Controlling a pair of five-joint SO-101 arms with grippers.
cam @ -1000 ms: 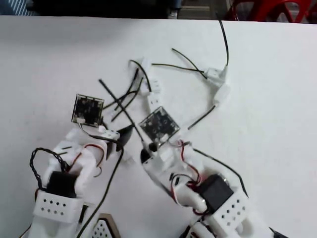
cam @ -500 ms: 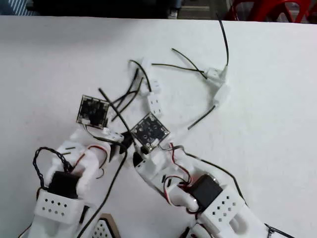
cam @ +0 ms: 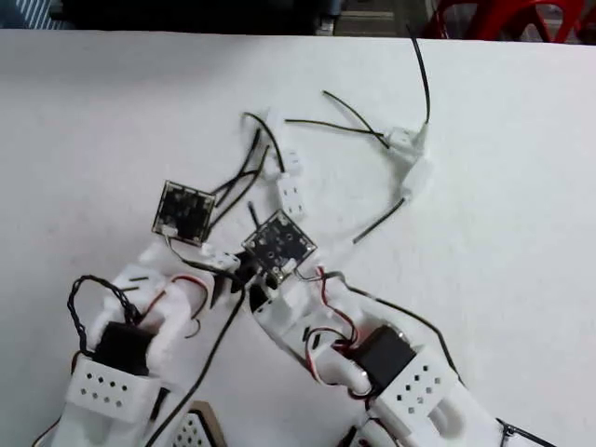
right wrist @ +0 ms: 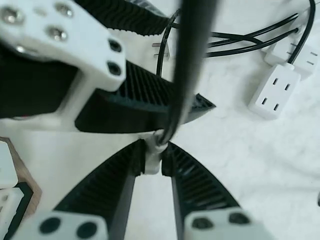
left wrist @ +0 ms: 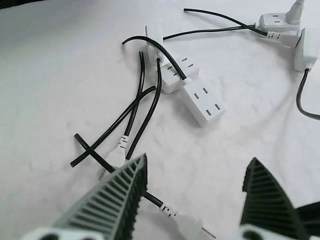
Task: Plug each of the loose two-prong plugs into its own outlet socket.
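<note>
Two claws sit close together over the near half of the table [cam: 84,112], left of mid. Right claw [right wrist: 153,146] is pinched tight on a small white plug [right wrist: 151,162], its black cord [right wrist: 192,60] running up out from betw. the fingertips; prongs hidden. Left claw [left wrist: 197,161] is spread wide w/ nothing held, its ribbed fingers [right wrist: 145,97] just beside the right claw's tips. A second plug [left wrist: 116,157] lies flat on the table by one left fingertip, prongs bare, among crossed black cords. A further plug [left wrist: 186,226] shows low betw. the left fingers; can't tell if that's the gripped one. White outlet block [left wrist: 205,102] lies nr the table's mid, sockets up, w/ a second block [left wrist: 177,75] just beside it on the far side. Two more outlet pieces [cam: 407,142] lie right of mid, toward the far edge, cords attached.
</note>
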